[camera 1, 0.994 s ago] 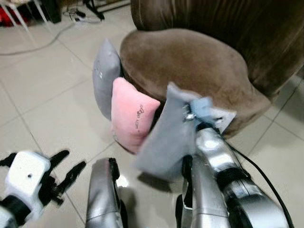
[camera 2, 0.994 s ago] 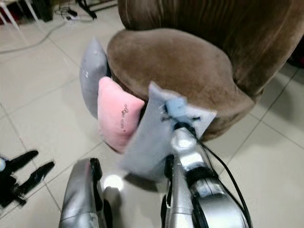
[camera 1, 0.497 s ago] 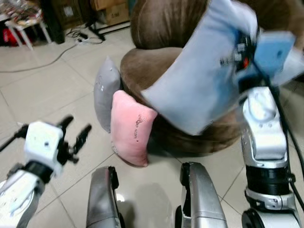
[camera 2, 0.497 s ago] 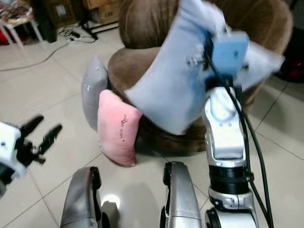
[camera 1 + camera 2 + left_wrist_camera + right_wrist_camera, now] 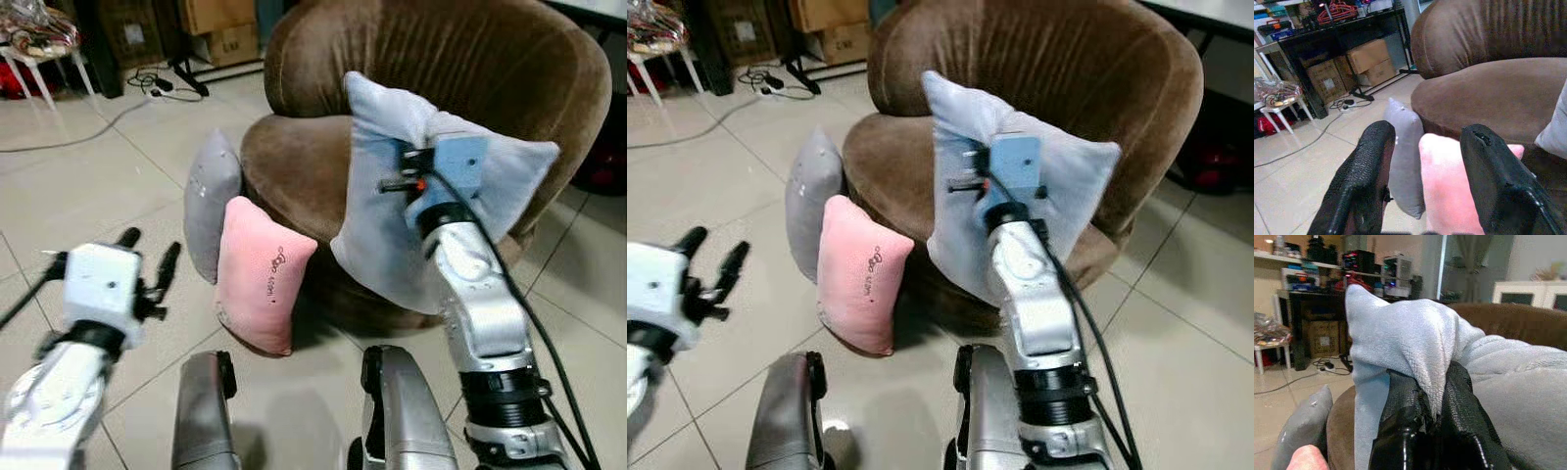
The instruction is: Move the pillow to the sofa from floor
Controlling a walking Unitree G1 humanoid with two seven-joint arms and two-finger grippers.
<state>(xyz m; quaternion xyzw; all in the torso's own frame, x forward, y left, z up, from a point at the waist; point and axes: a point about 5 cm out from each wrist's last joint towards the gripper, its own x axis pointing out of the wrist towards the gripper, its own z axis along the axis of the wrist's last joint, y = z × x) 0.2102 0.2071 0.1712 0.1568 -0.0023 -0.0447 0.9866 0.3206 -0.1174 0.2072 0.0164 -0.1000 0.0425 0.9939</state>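
Fingers of the right gripper (image 5: pixel 1435 416) clamped together on a fold of the light blue fleece pillow (image 5: pixel 960 196), held in the air over the front of the round brown velvet sofa (image 5: pixel 470 88), clear of the floor. Silver right arm (image 5: pixel 480 323) raised beneath it, wrist camera block against the fabric. Left gripper (image 5: pixel 147 269) lifted low at the left, black fingers (image 5: pixel 1364 181) spread apart and closed on nothing, aimed at the cushions by the sofa base. Pink plush pillow with dark stitched lettering (image 5: pixel 257 286) upright on the pale tiled floor (image 5: pixel 78 186), leaning on the sofa's front edge. Grey pillow (image 5: pixel 211 215) just behind it, also upright against the sofa, touching the pink one. Black cable (image 5: pixel 59 137) trailing over the tiles beyond. Cardboard boxes (image 5: pixel 1369 61) under a dark surface (image 5: pixel 1337 32) at the far wall, small white-legged stool (image 5: pixel 1281 105) off to the side.
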